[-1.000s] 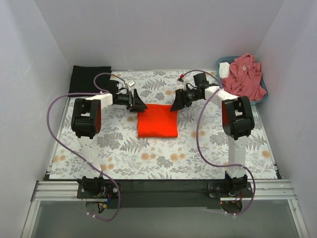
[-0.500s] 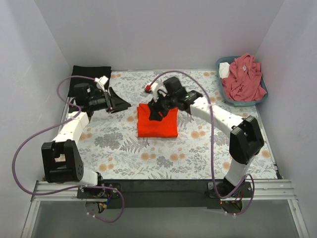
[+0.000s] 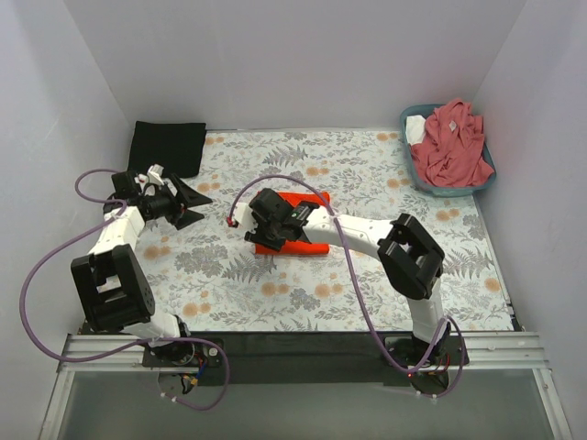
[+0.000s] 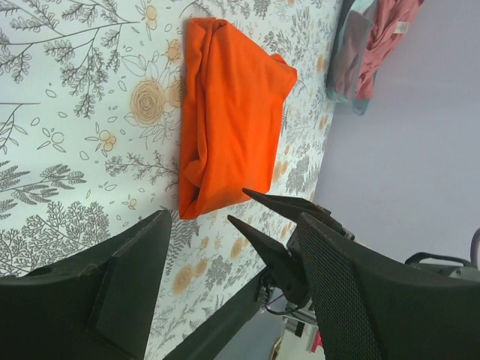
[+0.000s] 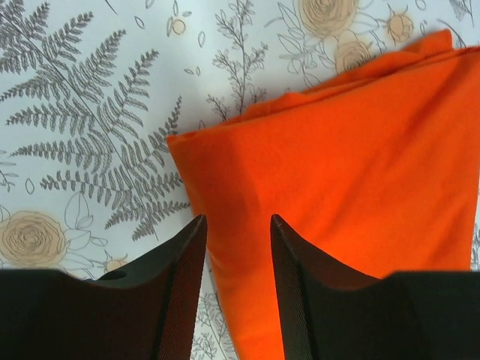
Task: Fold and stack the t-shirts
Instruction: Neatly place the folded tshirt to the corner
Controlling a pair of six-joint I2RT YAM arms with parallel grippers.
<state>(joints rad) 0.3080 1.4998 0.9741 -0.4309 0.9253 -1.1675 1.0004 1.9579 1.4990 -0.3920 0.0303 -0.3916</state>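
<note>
The bright orange-red t-shirt (image 3: 315, 246) lies folded in the middle of the floral covering. It also shows in the left wrist view (image 4: 229, 112) and the right wrist view (image 5: 352, 172). My right gripper (image 3: 260, 240) (image 5: 236, 219) is open and low over the shirt's near-left corner, with one finger past the edge and one over the cloth. My left gripper (image 3: 190, 207) (image 4: 229, 240) is open and empty, well left of the shirt. A black folded t-shirt (image 3: 167, 147) lies at the back left. A dusty-pink t-shirt (image 3: 451, 142) is heaped in the basket.
The blue-grey basket (image 3: 481, 185) stands at the back right by the wall. The floral table covering (image 3: 367, 284) spans the table. White walls close in the left, back and right sides. The right arm (image 3: 367, 234) stretches across the shirt.
My right gripper has swung from the shirt's back edge round to its near-left corner. My left gripper has drawn back leftward, away from the shirt.
</note>
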